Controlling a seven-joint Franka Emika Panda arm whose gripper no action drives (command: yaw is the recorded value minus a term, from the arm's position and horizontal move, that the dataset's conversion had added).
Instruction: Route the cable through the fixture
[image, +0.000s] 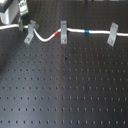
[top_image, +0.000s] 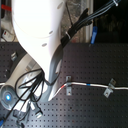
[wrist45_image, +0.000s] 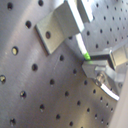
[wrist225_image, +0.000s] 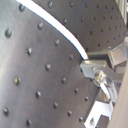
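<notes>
Pincer (image: 21, 26) clenched on the long thin white cable (image: 97, 31) beside the slanted silvery-grey sheet-metal fixture (image: 31, 31).
Keep the cable taut and low so it seats in the clip.

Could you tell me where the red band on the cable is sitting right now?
In the first exterior view the red band lies just on the first exterior view's left of the middle clip, on the cable, well apart from the blue band.

board (image: 65, 95): matt black metal, drilled with holes
cable (image: 75, 31): smooth white plastic, short red and blue bands
clips (image: 63, 31): bent sheet metal, silvery-grey, dull sheen
arm shell (top_image: 37, 30): glossy white plastic
gripper (wrist45_image: 102, 62): bare brushed metal, screw head visible
</notes>
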